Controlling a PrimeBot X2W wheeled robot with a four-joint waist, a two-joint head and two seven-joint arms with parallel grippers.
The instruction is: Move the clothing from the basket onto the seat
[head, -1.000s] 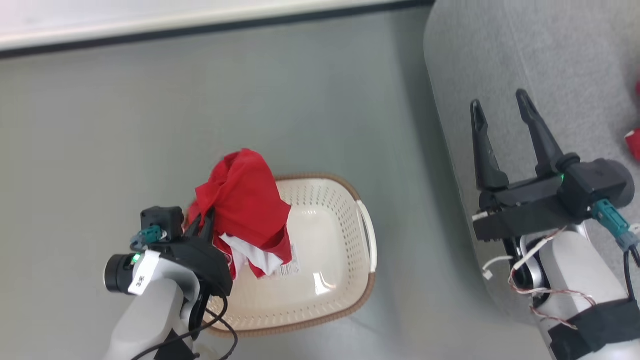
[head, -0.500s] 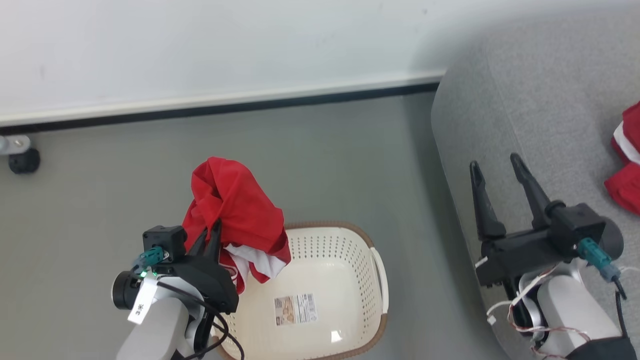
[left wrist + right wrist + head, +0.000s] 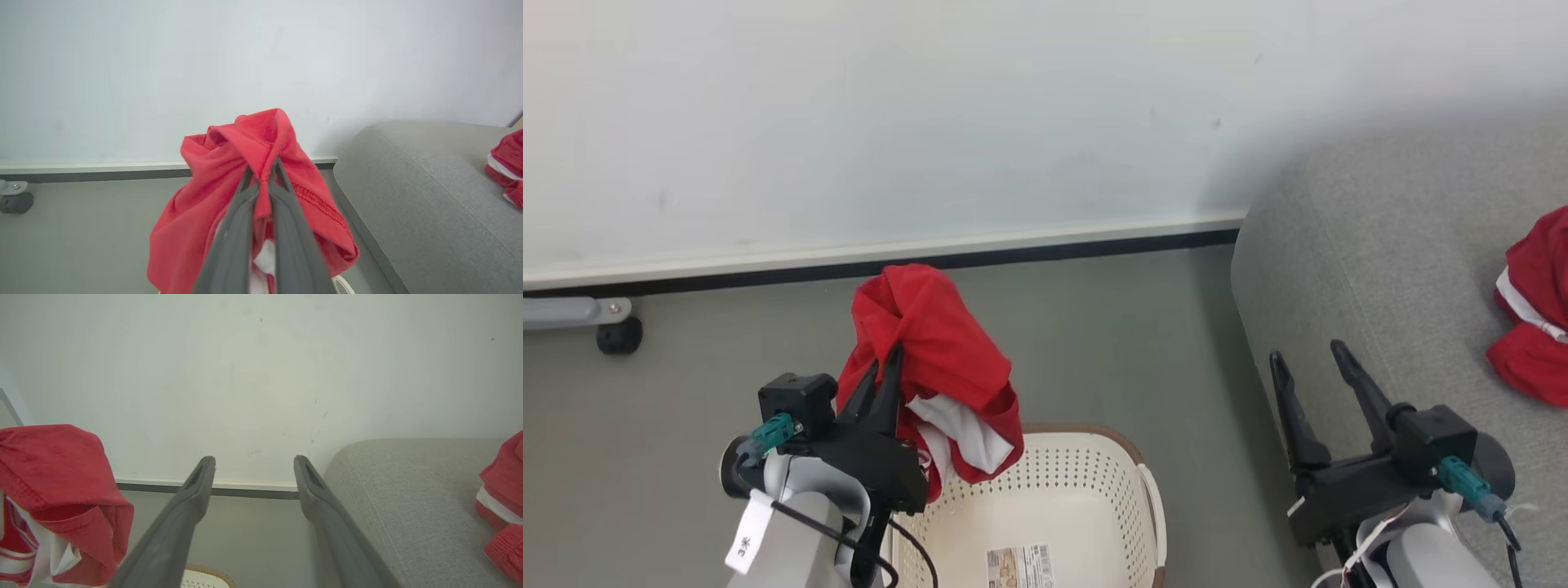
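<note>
Because the clothing [image 3: 931, 327] droops limp and light from the left claw [image 3: 886, 359], which pinches a bunched fold above the basket [image 3: 1086, 482], that hold looks sound for reaching the seat [image 3: 1380, 269], while the right claw [image 3: 1306, 351] stands spread.

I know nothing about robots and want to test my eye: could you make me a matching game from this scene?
1 left pincer
2 right pincer
3 basket
4 far-right garment

A open, empty
B lying on the sofa
C standing on the floor
D shut on a red garment

Pairs: 1-D, 2-A, 3-C, 4-B.
</note>
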